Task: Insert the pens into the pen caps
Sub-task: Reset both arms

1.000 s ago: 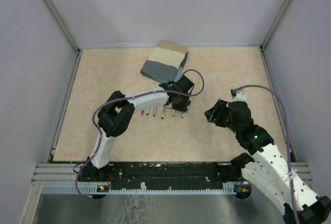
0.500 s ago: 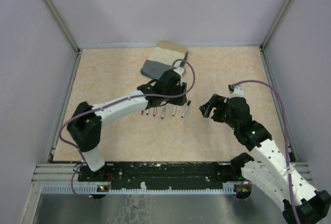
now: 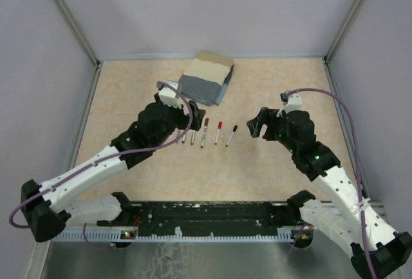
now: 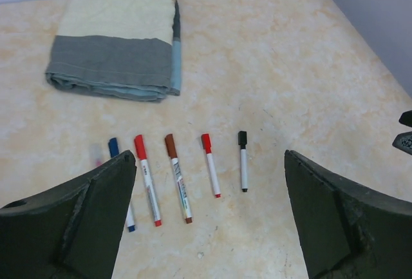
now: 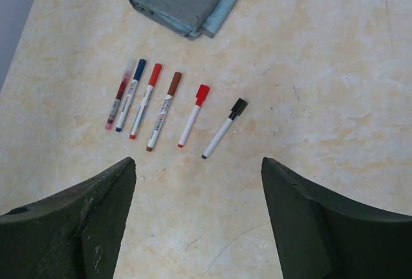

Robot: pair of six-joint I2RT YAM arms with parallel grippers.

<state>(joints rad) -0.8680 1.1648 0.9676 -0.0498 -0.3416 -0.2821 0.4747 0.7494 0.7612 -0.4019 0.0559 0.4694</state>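
Note:
Several pens lie side by side in a row on the table, each with its cap fitted on the far end. From the left they are a pinkish pen [image 5: 120,95], a blue pen [image 5: 130,95], a red pen [image 4: 147,179], a brown pen [image 4: 177,177], a short red pen [image 4: 210,173] and a black pen [image 4: 243,169] [image 3: 231,134]. My left gripper [image 3: 195,123] [image 4: 209,156] hangs open over the left of the row, holding nothing. My right gripper [image 3: 256,124] [image 5: 197,161] is open and empty just right of the black pen.
A folded grey-beige cloth [image 3: 205,78] [image 4: 116,44] lies behind the pens near the back wall. Enclosure walls stand around the table on the left, back and right.
Both grippers have opened wide. The left arm has stretched out and its gripper has drawn back to the left from the right end of the row, where the black pen now lies. The right gripper has risen a little.

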